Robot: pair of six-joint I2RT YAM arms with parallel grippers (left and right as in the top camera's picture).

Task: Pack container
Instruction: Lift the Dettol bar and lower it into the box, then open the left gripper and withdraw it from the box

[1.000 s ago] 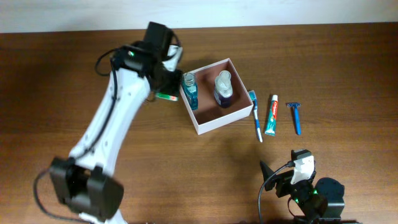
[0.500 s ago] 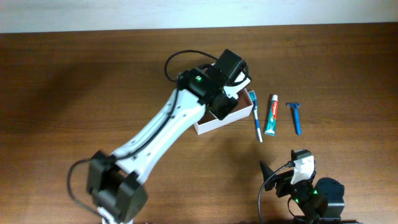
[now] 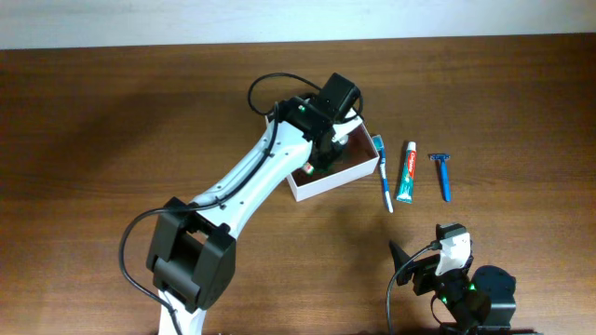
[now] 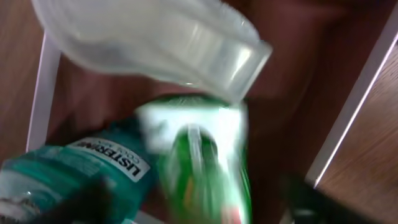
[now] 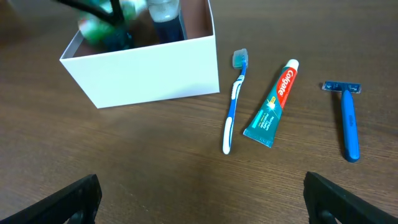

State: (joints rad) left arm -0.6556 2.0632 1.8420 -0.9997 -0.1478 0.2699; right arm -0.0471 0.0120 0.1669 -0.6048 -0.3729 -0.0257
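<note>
Your left arm (image 3: 250,179) reaches across the table (image 3: 93,140), the left gripper (image 3: 319,156) over the box (image 3: 335,181). Right of the box lie a toothbrush (image 3: 384,177), a toothpaste tube (image 3: 407,174) and a razor (image 3: 443,179) in a row; the right gripper (image 3: 407,263) sits well apart.

White square container (image 3: 340,180), lidless, upright, on table (image 3: 121,112)

Matt white cardbd container (image 5: 155,68) on wood-grain table (image 5: 155,186), glossy clear plastic bottle (image 4: 155,43)
</note>
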